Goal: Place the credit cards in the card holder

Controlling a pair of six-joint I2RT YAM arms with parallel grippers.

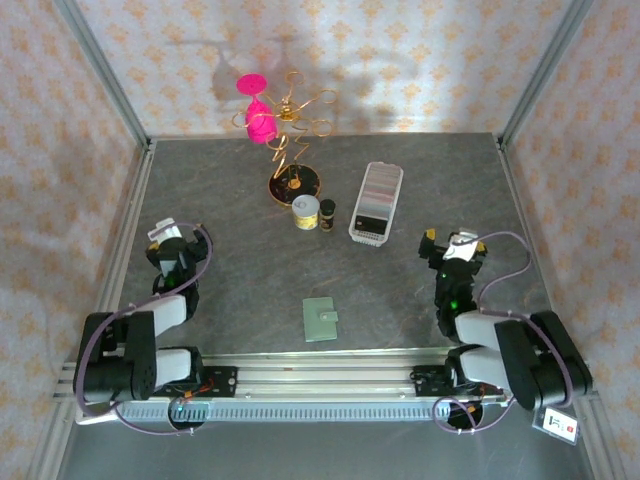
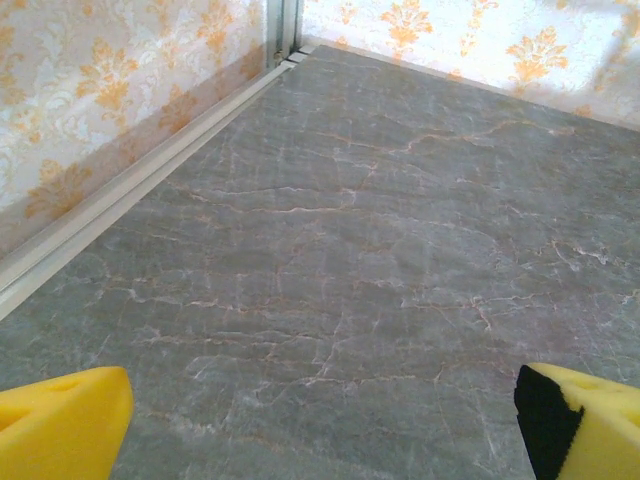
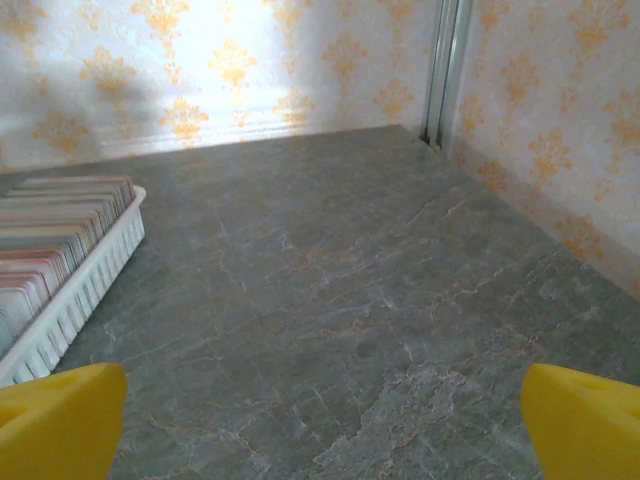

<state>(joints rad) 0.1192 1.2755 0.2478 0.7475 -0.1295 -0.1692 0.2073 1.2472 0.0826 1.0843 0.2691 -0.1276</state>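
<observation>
The credit cards and white tray are cropped at left.

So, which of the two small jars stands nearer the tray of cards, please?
The slim dark jar, just right of the wider pale jar and closest to the white tray.

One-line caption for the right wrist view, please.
Open right gripper above the table, credit cards packed in a white tray at left.
</observation>
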